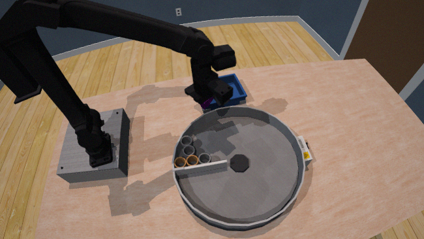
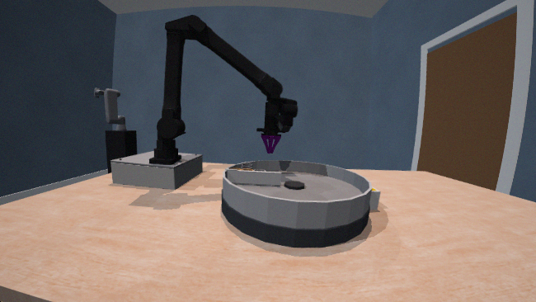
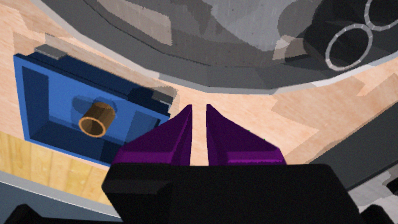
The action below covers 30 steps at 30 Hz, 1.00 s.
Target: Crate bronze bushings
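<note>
My gripper (image 2: 270, 153) (image 3: 199, 111) is nearly closed and empty, with a narrow gap between its purple fingertips. It hangs above the table between the blue crate (image 1: 243, 93) (image 3: 19, 100) and the turning table (image 1: 261, 202) (image 2: 297, 214) (image 3: 225, 90). One bronze bushing (image 3: 104, 115) stands in the crate; the arm hides it in the top view. Two bronze bushings (image 1: 180, 162) (image 1: 192, 160) stand side by side against the white divider at the turning table's left. Three steel bushings (image 1: 186, 141) (image 1: 188, 150) (image 1: 205, 158) stand around them, one beside the divider and two behind.
The white divider (image 1: 202, 166) (image 2: 254, 177) runs from the turning table's left wall towards its dark hub (image 1: 239, 163) (image 2: 294, 185). The turning table's raised wall stands close to the crate. A small white box (image 1: 304, 148) is on its right side. The arm's grey base (image 1: 70, 151) (image 2: 142, 173) stands at the left.
</note>
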{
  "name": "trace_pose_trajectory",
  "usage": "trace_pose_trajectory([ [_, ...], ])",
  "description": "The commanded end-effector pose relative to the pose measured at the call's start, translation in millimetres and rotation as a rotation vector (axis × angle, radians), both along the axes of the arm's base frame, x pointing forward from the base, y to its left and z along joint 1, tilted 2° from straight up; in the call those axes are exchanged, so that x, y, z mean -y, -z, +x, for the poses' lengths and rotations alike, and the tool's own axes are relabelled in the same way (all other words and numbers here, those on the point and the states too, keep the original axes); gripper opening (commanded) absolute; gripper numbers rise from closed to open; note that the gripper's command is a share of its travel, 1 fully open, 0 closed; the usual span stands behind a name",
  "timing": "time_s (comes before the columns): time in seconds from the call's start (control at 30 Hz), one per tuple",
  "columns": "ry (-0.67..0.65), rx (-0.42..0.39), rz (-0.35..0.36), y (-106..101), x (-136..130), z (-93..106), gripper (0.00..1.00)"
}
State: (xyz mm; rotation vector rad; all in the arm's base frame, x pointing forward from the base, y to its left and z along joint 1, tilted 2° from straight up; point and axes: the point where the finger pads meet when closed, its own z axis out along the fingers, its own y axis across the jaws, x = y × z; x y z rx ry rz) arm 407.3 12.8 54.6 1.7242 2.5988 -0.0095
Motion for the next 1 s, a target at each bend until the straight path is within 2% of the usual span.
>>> trace_pose_trajectory([
  [0.0,-0.163,0.049,-0.007,-14.6,17.7,-5.5,0.11],
  [0.07,-0.207,0.048,-0.009,-14.1,26.4,-13.8,0.11],
  [0.13,-0.207,0.048,-0.009,-14.1,26.4,-13.8,0.11],
  [0.3,-0.346,0.035,-0.017,-12.5,54.2,-42.3,0.11],
  [0.63,-0.575,0.029,-0.029,-10.5,99.9,-85.2,0.11],
  [0.7,-0.575,0.029,-0.029,-10.5,99.9,-85.2,0.11],
  [0.97,-0.702,0.019,-0.033,-9.4,124.9,-110.6,0.11],
])
